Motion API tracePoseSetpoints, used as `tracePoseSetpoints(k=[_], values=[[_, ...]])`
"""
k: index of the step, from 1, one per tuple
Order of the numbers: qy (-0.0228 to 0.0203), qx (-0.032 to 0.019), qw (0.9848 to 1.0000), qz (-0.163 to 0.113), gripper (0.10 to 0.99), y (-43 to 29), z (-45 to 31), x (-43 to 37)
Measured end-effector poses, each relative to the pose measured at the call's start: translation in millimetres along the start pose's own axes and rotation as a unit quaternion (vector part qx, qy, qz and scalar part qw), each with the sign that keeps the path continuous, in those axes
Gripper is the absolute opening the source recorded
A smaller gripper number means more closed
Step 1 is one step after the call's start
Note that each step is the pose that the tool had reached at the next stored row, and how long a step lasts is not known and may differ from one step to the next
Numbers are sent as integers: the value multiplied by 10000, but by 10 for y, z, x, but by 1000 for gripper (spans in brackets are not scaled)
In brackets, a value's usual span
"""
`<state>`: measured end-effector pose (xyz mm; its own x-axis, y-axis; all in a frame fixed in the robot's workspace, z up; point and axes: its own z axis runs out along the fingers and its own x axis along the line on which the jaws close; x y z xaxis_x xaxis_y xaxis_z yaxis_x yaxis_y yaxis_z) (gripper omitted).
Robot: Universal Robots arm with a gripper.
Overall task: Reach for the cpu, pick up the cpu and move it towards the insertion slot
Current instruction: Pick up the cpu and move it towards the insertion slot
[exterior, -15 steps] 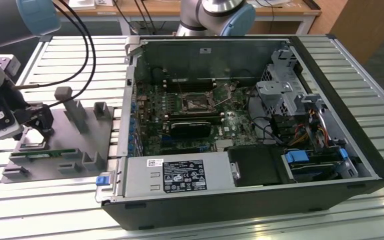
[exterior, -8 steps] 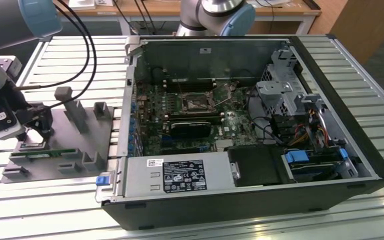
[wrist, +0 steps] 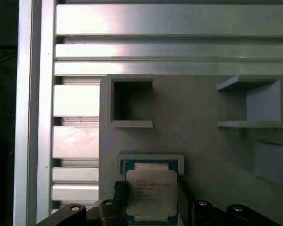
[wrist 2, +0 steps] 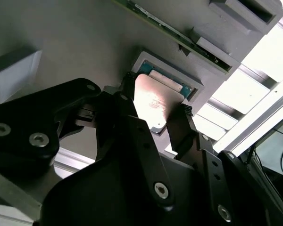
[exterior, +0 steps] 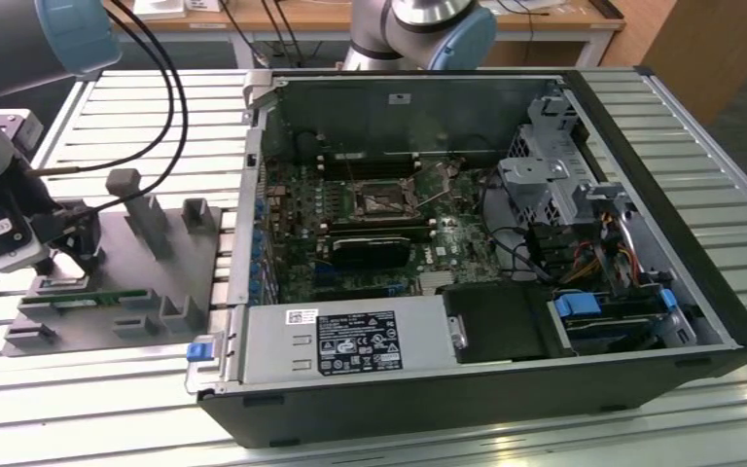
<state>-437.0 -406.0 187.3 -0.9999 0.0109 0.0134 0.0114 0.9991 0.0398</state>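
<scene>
Tool (wrist 2: 155, 100) clenched on cpu (wrist: 151, 190) at its nest (wrist: 132, 157): pick-up step. Slot (exterior: 380, 201) lies well off at 3 o'clock, exterior view; clearing the nest likely calls for a straight lift.

Cpu (wrist: 152, 193) sits in grey nest (wrist: 151, 157) on grey fixture plate (wrist: 203, 141); gripper (wrist: 152, 201) fingers (wrist: 119, 195) press opposite chip edges; slatted aluminium table (wrist: 75, 141) alongside.
</scene>
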Motion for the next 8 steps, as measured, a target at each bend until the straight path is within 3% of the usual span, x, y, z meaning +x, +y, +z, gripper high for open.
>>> tracePoseSetpoints(k=[8], values=[[-3, -1, 10000, 0, 525, 8, -2, 0]])
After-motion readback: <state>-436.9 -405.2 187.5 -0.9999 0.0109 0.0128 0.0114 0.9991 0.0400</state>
